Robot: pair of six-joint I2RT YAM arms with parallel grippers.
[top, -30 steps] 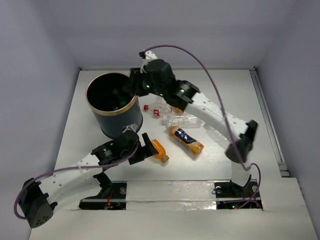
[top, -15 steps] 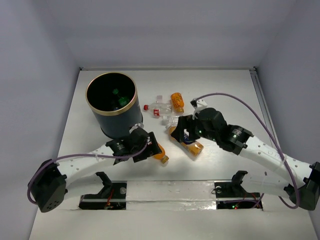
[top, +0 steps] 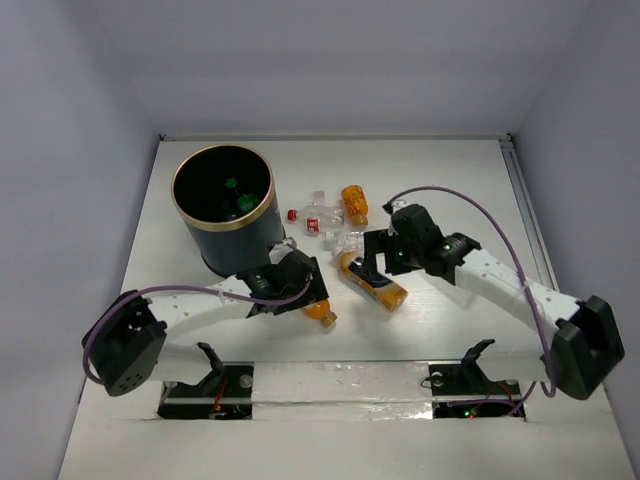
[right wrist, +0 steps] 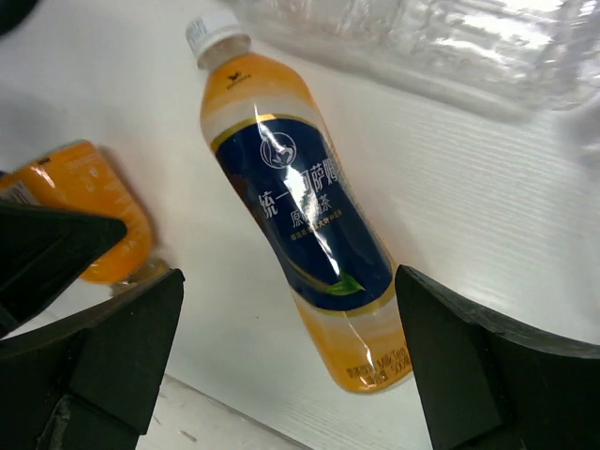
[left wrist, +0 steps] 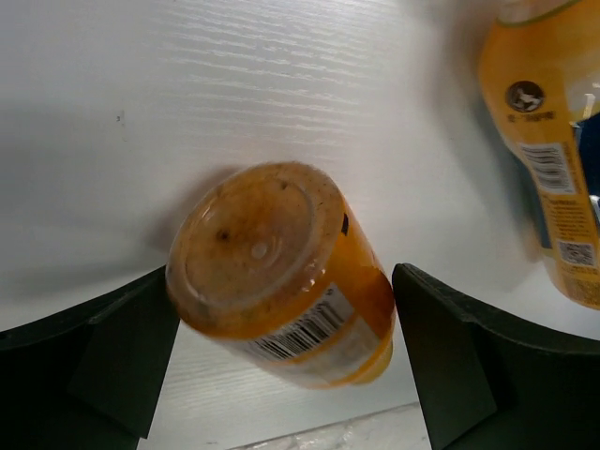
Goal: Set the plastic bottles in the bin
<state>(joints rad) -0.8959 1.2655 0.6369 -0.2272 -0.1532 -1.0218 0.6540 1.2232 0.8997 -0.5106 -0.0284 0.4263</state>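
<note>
White table (top: 460, 180), walled on three sides. The bin (top: 240, 252) stands upright at far left, dark inside; green shapes (top: 233, 184) sit in it, too dark to tell more. The left gripper (top: 306, 293) is down just in front of the bin, jaws apart and straddling the small orange bottle (top: 320, 311), which lies on the table. In the left wrist view that bottle (left wrist: 281, 272) shows its base end-on between the fingers (left wrist: 94, 361): the left one looks right up against it, with a clear gap on the other side, so it is not clamped. The right gripper (top: 372, 262) is low over the blue-label bottle (top: 375, 284), jaws wide apart; in the right wrist view the bottle (right wrist: 300, 234) lies slanted between the fingers (right wrist: 487, 370), touching neither. In the way: the clear bottle (right wrist: 422, 42) lies crosswise just past its white cap, and the small orange bottle is close on one side. The two grippers are near each other. Farther back lie a red-capped clear bottle (top: 308, 214) and an orange bottle (top: 354, 203), close together, right of the bin.
</note>
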